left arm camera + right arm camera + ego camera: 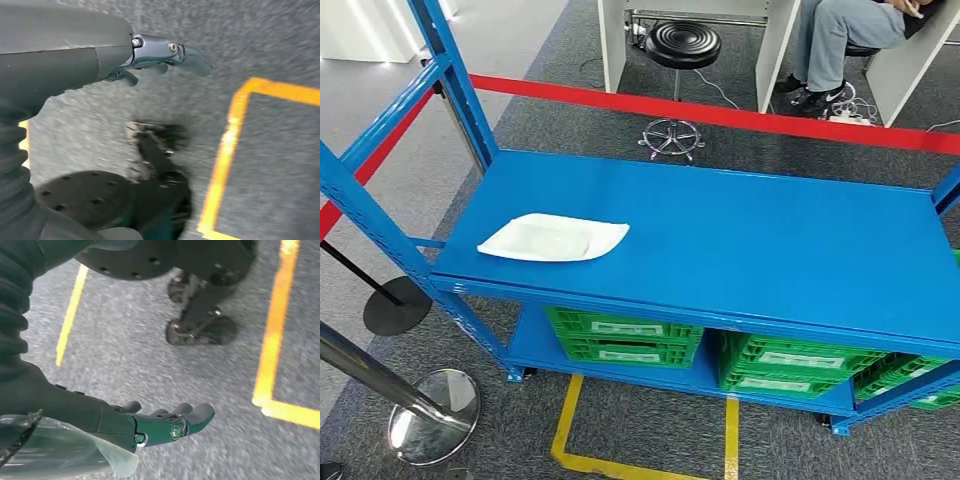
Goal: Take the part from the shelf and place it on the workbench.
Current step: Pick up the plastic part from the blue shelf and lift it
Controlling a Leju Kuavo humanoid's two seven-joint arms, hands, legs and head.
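The blue shelf (743,240) stretches wide across my view ahead, and its top board is where everything turns. On that board, toward my left side and near the front edge, lies the white part (552,238), flat, its long axis running along the shelf's length, with the pointed end aimed toward my right.

Both my arms hang down by my legs, over grey carpet and yellow floor tape (226,150), so the part is well above and forward of either hand. I judge the left arm the nearer one, since the part sits left of the shelf's middle; the right would have to cross my body.

My left hand (162,57) holds nothing, its fingers stretched out and loosely apart. My right hand (166,422) is likewise empty, fingers extended with only a slight curl.

The lift has not begun; I'd raise the left hand up and forward, then come at the part across its short side.
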